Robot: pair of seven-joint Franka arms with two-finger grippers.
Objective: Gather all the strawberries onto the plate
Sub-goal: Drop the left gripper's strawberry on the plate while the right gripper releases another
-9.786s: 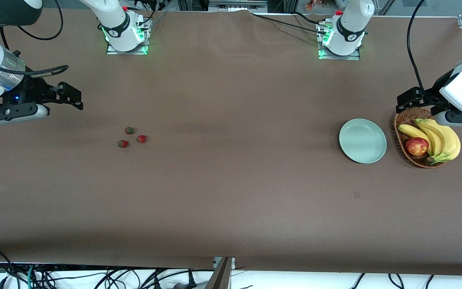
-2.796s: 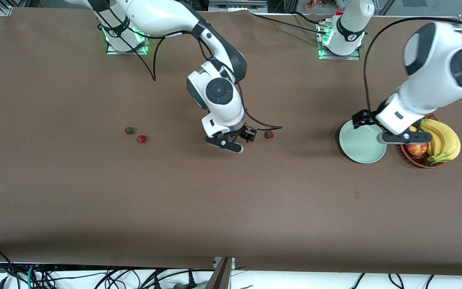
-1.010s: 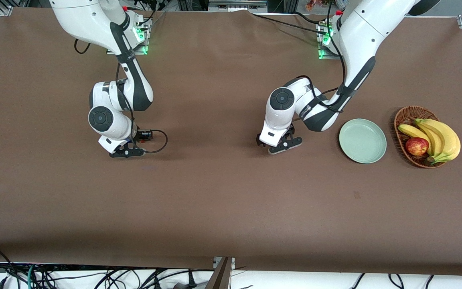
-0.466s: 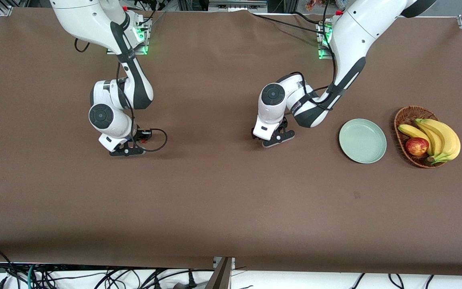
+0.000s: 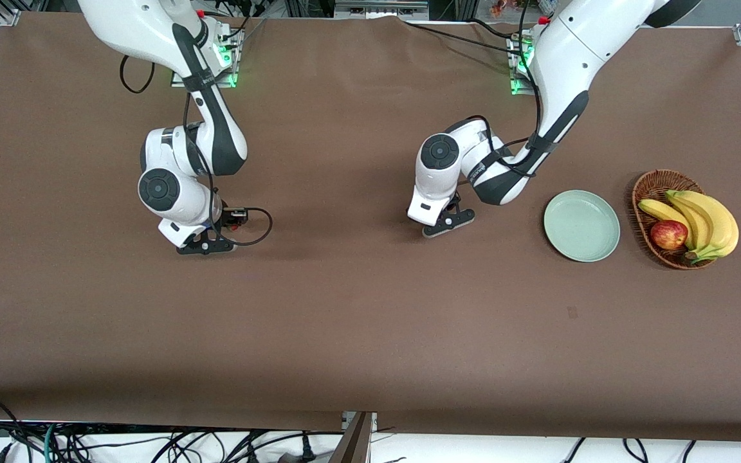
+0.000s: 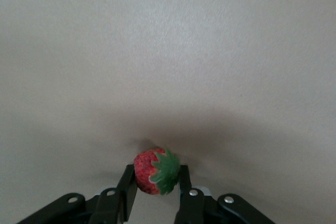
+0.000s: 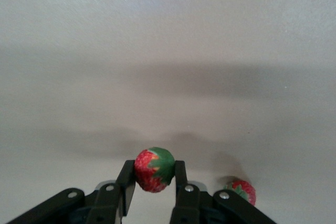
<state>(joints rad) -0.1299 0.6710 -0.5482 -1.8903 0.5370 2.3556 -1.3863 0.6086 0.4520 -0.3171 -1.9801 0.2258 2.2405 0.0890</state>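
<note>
Left gripper (image 6: 156, 182) clamped on a strawberry (image 6: 156, 171), red with a green leafy cap, low over the table (image 5: 370, 308) mid-way along it. Right gripper (image 7: 153, 179) clamped on a second strawberry (image 7: 154, 169), same look; third strawberry (image 7: 240, 191) lies just beside it. Pale green plate (image 5: 581, 226) sits beside the basket (image 5: 657, 183), toward the right arm's end.

Three small red strawberries with green caps (image 6: 156, 171) (image 7: 153, 169) (image 7: 241, 191), one pale mint-green round plate (image 5: 581, 225), one brown wicker basket (image 5: 650, 186), one red apple (image 5: 668, 234), three yellow bananas (image 5: 708, 222).
</note>
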